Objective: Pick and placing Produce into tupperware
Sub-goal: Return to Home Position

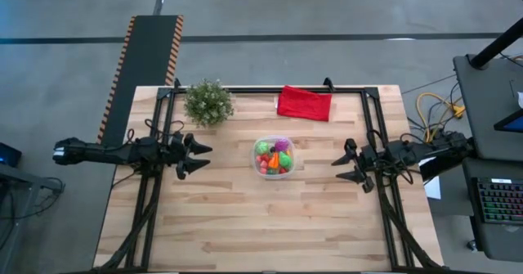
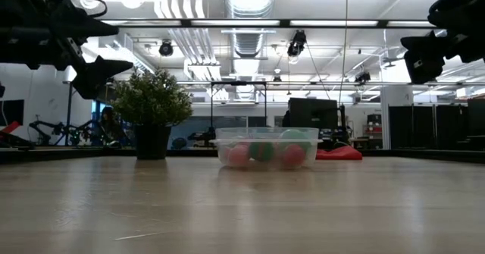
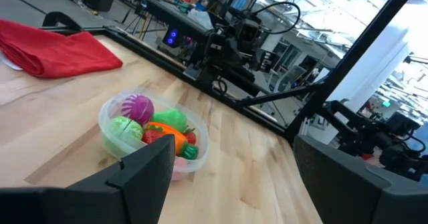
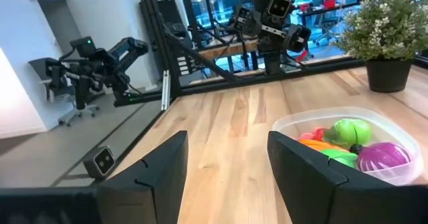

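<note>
Small plastic toy produce (image 1: 273,159), judged light and slick, is piled in the round clear flimsy-looking tupperware (image 1: 292,145), best gripped by its rim, on the wooden table (image 1: 245,225) between the splayed, empty left hand (image 1: 205,157) and right hand (image 1: 337,169).

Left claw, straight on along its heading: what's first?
The tupperware of produce, by the high view. But the left claw hangs high above the table, so it may clear it.

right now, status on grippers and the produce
Left gripper open, empty. Right gripper open, empty. Produce inside tupperware, none loose. Nothing blocking.
</note>
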You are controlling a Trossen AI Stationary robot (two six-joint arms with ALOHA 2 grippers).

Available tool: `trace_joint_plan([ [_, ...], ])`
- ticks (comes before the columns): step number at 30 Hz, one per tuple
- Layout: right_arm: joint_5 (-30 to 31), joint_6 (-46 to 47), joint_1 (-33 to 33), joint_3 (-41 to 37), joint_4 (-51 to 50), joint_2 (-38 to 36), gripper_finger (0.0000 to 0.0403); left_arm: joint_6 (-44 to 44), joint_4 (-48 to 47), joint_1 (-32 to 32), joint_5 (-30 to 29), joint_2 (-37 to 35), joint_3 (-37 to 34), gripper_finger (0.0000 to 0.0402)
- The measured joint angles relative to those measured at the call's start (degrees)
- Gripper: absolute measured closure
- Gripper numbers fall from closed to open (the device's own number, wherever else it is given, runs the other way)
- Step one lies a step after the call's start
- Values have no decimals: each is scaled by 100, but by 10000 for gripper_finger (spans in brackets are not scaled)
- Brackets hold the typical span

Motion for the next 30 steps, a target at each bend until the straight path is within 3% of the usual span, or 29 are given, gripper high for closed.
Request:
trace_joint_plan([
  [30, 0, -33, 0, 2, -11, 7, 204, 2, 2, 0, 0, 90, 0, 111],
])
